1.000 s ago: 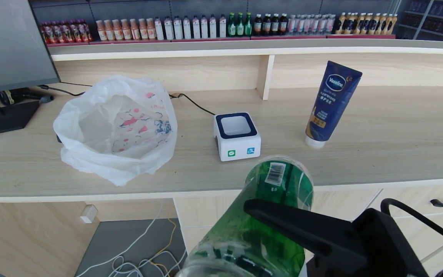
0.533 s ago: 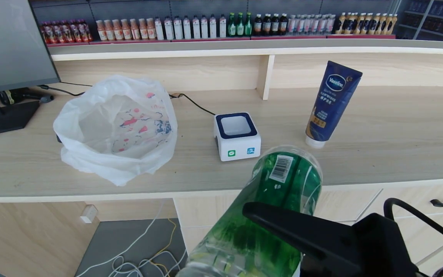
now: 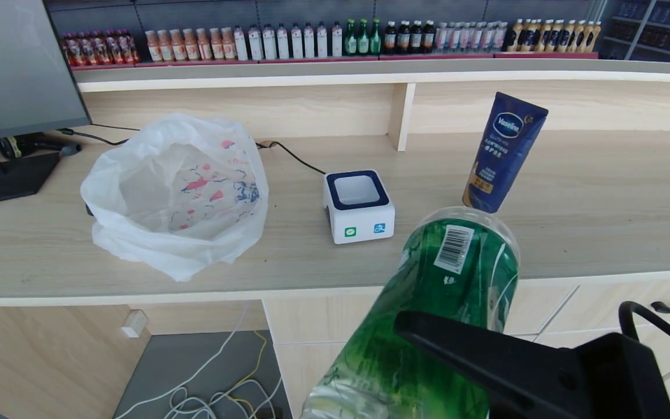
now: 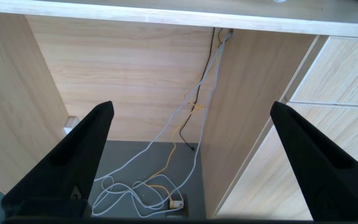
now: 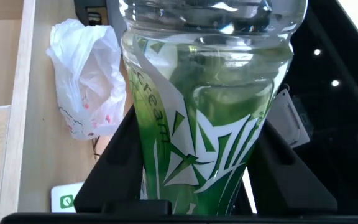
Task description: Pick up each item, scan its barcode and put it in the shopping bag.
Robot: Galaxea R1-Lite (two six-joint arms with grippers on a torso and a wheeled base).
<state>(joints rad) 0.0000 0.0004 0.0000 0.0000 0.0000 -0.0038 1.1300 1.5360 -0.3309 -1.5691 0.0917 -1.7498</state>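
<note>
The front edge of the bench (image 3: 602, 198) is crossed by the far end of the green bottle (image 3: 428, 302), which is pinched sideways between the fingers of the right tool (image 5: 197, 186). The fingers are pressed against both flanks of the bottle, and a barcode label (image 3: 453, 248) is turned upward near its far end. Most of the bottle and the tool itself are held in front of the bench, over the cupboard fronts.

Ahead and to the left of the right tool, the scanner (image 3: 358, 205) is set on the bench with its window facing up, free bench surface all around it. Farther left, the shopping bag (image 3: 175, 192) is stood open, near the front edge. Straight beyond the bottle's far end, the blue tube (image 3: 503, 152) is stood on its cap, its foot hidden by the bottle; wide bare bench lies to the right of it.

The left tool (image 4: 191, 168) is held below the bench edge, fingers spread wide with nothing between them, cables (image 4: 166, 180) on the floor beneath.
</note>
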